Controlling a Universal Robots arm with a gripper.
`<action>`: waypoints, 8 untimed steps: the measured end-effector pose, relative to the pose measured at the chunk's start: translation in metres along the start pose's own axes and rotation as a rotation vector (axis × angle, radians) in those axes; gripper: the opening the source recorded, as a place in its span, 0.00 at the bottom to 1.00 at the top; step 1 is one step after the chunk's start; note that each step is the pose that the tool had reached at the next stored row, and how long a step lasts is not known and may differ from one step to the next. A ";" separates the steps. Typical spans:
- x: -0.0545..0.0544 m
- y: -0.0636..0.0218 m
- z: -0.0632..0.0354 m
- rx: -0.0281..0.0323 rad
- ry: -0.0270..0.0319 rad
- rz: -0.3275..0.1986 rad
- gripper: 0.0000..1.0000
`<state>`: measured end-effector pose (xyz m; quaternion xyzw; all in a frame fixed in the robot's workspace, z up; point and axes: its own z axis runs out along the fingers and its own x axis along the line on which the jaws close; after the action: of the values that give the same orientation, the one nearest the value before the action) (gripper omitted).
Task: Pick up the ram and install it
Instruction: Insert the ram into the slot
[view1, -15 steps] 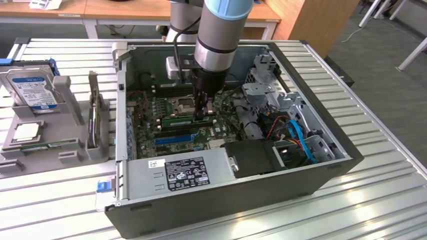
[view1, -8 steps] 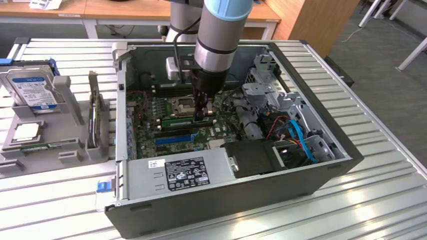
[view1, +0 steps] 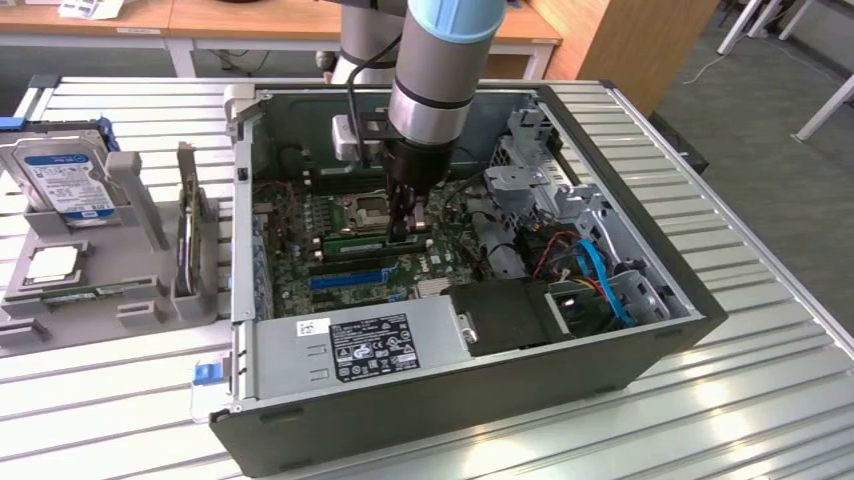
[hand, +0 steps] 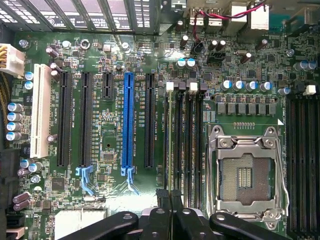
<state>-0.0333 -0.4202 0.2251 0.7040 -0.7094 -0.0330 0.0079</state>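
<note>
Slats of bare metal make up the surface (view1: 747, 400), on which an open computer case (view1: 441, 425) is laid on its side. The arm (view1: 434, 70) is seen reaching into it from twelve o'clock, and the jaws are placed over the middle of the motherboard (view1: 296, 235), at five o'clock of the processor socket (view1: 363, 208). The jaws are closed together. The ram (view1: 354, 243) is found directly beneath their tips, stood on edge along a memory slot and running from nine o'clock to three o'clock. The tips are at its upper edge, but whether that edge is pinched or only touched cannot be told. A power supply (view1: 374, 345) is mounted at six o'clock of the board. At nine o'clock of the case, well apart from the jaws, a grey holder (view1: 140, 200) is placed, with a hard drive (view1: 60, 180) stood in it and a square processor chip (view1: 51, 263) laid flat at six o'clock of the drive.

In the wrist view the board is looked down on squarely. The black tips of the jaws are seen together over one end of the row of memory slots (hand: 192, 140). This row is flanked by the processor socket on one side and by a black expansion slot (hand: 149, 120) and a blue expansion slot (hand: 128, 120) on the other. A white slot (hand: 40, 110) is set farthest from the socket.
</note>
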 end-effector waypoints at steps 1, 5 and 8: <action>0.000 0.0000 0.0000 0.0000 0.0000 0.000 0.11; 0.000 0.0000 0.0000 0.0000 0.0000 0.000 0.11; 0.000 0.0000 0.0001 0.0002 -0.0002 0.000 0.18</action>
<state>-0.0333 -0.4202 0.2250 0.7039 -0.7094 -0.0330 0.0078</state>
